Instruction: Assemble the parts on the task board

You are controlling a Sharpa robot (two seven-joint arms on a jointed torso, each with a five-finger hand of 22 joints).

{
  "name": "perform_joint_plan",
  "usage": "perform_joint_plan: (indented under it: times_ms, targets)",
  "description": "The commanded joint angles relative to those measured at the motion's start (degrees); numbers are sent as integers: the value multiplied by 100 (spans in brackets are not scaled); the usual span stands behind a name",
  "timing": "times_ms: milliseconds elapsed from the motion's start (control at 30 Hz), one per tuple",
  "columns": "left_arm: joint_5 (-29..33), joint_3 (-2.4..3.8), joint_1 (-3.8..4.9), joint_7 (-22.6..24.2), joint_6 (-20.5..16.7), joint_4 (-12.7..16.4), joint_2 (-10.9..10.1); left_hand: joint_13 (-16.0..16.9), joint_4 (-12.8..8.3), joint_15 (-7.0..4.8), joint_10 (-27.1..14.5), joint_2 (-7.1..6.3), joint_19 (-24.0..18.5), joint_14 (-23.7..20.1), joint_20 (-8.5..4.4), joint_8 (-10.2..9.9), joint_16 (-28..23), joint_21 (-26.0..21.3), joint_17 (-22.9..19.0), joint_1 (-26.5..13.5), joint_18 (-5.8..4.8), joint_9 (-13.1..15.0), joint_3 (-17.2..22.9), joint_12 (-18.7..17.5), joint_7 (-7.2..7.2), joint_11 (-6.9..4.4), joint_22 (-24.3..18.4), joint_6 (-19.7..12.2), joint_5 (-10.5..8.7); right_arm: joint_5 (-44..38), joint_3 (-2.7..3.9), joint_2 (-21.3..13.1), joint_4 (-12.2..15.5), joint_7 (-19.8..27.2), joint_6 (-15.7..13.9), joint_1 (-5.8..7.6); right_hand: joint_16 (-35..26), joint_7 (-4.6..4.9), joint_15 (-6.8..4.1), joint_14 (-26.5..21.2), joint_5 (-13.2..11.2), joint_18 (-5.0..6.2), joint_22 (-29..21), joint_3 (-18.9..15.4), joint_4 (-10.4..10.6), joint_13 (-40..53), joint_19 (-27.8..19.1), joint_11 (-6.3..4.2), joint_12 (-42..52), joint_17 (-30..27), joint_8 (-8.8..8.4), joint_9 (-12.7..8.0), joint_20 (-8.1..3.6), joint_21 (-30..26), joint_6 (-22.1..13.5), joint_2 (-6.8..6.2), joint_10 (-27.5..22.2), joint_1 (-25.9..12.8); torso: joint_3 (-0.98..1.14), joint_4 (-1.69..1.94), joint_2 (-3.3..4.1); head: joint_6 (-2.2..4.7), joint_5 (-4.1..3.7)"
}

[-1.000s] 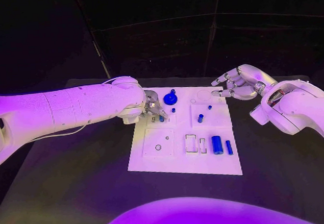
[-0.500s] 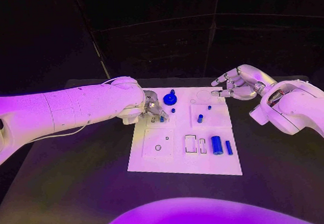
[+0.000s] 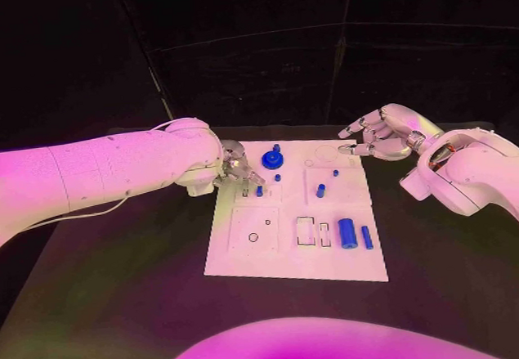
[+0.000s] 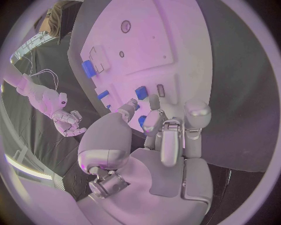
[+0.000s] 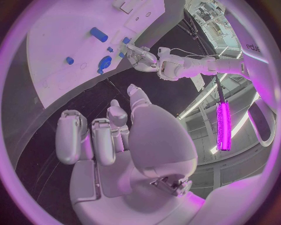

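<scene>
The white task board [image 3: 290, 251] lies mid-table. My left hand [image 3: 237, 168] hovers over its far left corner, fingers apart and pointing down at the board [image 4: 146, 42], holding nothing. A small blue piece [image 3: 259, 190] stands just in front of its fingertips, beside a white slot. A blue round knob [image 3: 273, 157] sits right of the hand. Small blue pegs [image 3: 321, 190] stand farther right. A blue cylinder [image 3: 348, 232] and a thin blue rod [image 3: 367, 237] lie at the near right. My right hand [image 3: 381, 135] floats past the far right corner, fingers curled and empty.
Recesses and a round hole [image 3: 254, 236] mark the board's near left part. Black table [image 3: 114, 303] surrounds the board on all sides. In the right wrist view the board [image 5: 64, 33] lies beyond my right hand [image 5: 117, 136], with my left hand [image 5: 140, 58] at its edge.
My left hand and arm have drawn back a little toward the board's far left corner, away from the small blue piece. The right hand has stayed where it was.
</scene>
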Motion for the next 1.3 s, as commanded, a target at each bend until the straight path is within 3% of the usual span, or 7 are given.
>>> perform_joint_plan:
  times_ms: [33, 233, 300, 533, 767, 933, 1300]
  targets:
    - [151, 25, 123, -15, -63, 61, -63, -48, 21, -26, -56, -81, -15, 527, 4, -27, -12, -62, 1206, 16, -52, -9, -113, -45, 33, 19, -49, -64, -17, 18, 4, 10, -14, 52, 18, 10, -14, -25, -39, 458, -1, 103, -3, -21, 9, -5, -13, -8, -6, 1014, 30, -6, -8, -30, -21, -7, 16, -50, 1, -5, 3, 11, 5]
    - [305, 58, 405, -17, 102, -44, -122, -226, 203, 61, -200, -90, -91, 503, 63, -382, -57, -189, 1096, 109, -37, -211, -567, -163, 175, 134, -178, -364, -22, 22, 4, 25, -36, 48, 23, 9, -14, -25, -39, 458, -1, 103, -3, -21, 9, -5, -13, -8, -6, 1014, 30, -6, -8, -30, -21, -7, 16, -50, 6, -7, -1, 17, 3]
    - [334, 61, 458, -13, 169, -151, -89, -242, 245, 99, -224, -46, -102, 500, 97, -531, -62, -215, 1084, 229, -35, -325, -707, -173, 222, 183, -198, -415, -28, 26, 4, 32, -39, 45, 25, 9, -14, -25, -39, 458, -1, 103, -3, -21, 9, -5, -13, -8, -6, 1014, 30, -6, -8, -30, -21, -7, 16, -50, 8, -7, 2, 26, 7]
    - [446, 63, 530, -7, 447, -645, 160, -264, 310, 142, -261, 45, -116, 497, 148, -722, -69, -255, 1067, 470, -22, -520, -975, -185, 278, 224, -224, -371, -19, 32, 3, 48, -48, 34, 33, 9, -8, -25, -39, 460, -1, 102, -1, -25, 16, 10, -12, -9, 8, 1021, 31, -6, -8, -30, -21, -3, 27, -57, -1, -17, 19, 63, -4]
    - [430, 58, 518, -3, 767, -1414, 589, -288, 322, 160, -291, 128, -122, 496, 172, -812, -70, -272, 1064, 663, -15, -633, -1130, -199, 297, 246, -228, -331, -18, 33, 3, 57, -49, 25, 35, 9, -9, -26, -40, 460, 3, 101, 4, -26, 18, 12, -9, -10, 10, 1020, 32, -6, -8, -27, -21, 2, 30, -56, 3, -20, 19, 80, 11]
    - [163, 58, 433, 0, 1000, -1972, 908, -299, 352, 171, -307, 170, -133, 496, 184, -862, -71, -292, 1061, 734, -10, -699, -1246, -205, 309, 257, -244, -314, -19, 33, 3, 71, -53, 14, 37, 9, -10, -27, -40, 460, 8, 101, 4, -23, 19, 11, -8, -11, 11, 1019, 33, -6, -9, -27, -20, 11, 31, -52, -5, -18, 15, 76, 3]
    - [-24, 62, 288, 3, 1202, -2552, 1219, -317, 360, 178, -325, 217, -139, 497, 193, -898, -69, -303, 1068, 829, -7, -755, -1339, -216, 316, 264, -248, -292, -18, 33, 3, 84, -53, 6, 28, 9, -12, -28, -42, 459, 17, 102, 1, -17, 17, 7, -9, -13, 8, 1017, 34, -6, -9, -30, -21, 24, 29, -39, 1, -11, 14, 77, 22]
